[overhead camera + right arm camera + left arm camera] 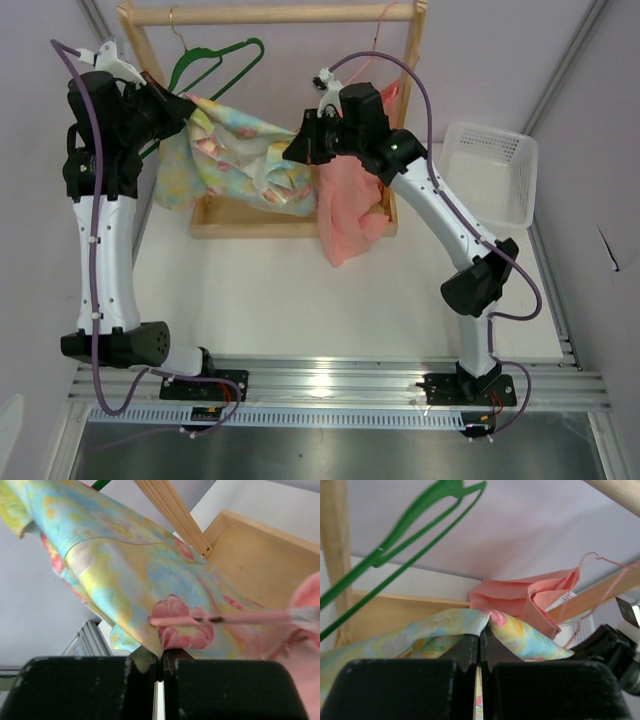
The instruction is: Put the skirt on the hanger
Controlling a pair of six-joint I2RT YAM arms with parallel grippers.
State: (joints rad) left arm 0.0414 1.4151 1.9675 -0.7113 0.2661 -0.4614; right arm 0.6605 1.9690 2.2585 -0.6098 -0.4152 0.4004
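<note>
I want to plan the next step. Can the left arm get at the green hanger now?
Probably within reach, but not free to grasp it. The green hanger hangs close to the left gripper with nothing between them, yet that gripper is shut on the skirt, which the right gripper pinches too.

Pale lilac walls (pixel 600 100), white table (pixel 300 300) w/ wooden rack (pixel 250 229), white basket (pixel 490 170) R, metal rail (pixel 330 382) front

A robotics lab cell: two robot arms (pixel 108 250) are sitting bolted to an aluminium rail (pixel 340 378) along the bottom, with plain panels (pixel 600 150) enclosing the white table (pixel 290 300).
</note>
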